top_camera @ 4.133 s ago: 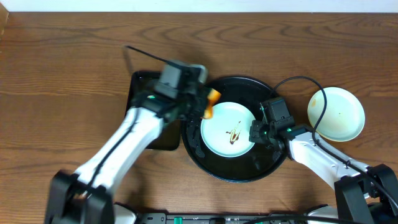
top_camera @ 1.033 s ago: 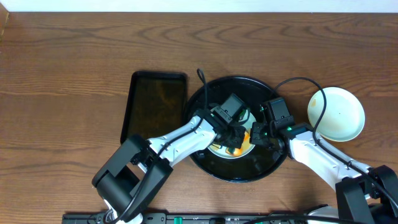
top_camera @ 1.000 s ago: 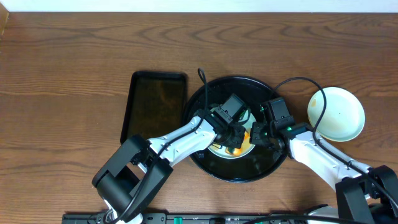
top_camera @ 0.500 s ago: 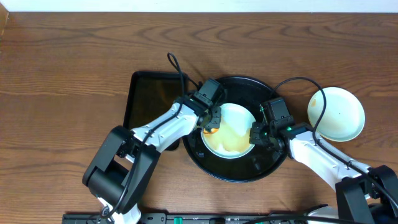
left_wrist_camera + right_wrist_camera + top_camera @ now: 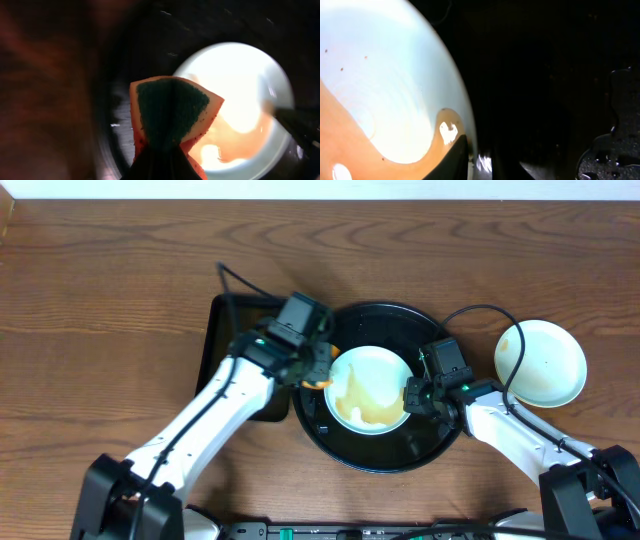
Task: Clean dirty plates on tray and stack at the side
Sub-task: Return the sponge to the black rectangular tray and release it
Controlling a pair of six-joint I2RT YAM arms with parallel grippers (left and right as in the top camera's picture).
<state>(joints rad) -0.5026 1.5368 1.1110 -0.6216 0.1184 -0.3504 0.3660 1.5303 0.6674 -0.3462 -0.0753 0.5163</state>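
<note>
Overhead and wrist views. The round black tray (image 5: pixel 345 448) holds one mint-blue plate (image 5: pixel 372 372) at its centre, its lower half covered by a film of brown liquid (image 5: pixel 365 150). The right gripper (image 5: pixel 408 395) pinches the plate's rim on the tray's right side. The left gripper (image 5: pixel 310 367), at the tray's left rim, clamps a folded orange sponge (image 5: pixel 172 107) with a green scouring face. A pale plate (image 5: pixel 545 365) lies on the table right of the tray; a rectangular black tray (image 5: pixel 228 330) lies to its left.
</note>
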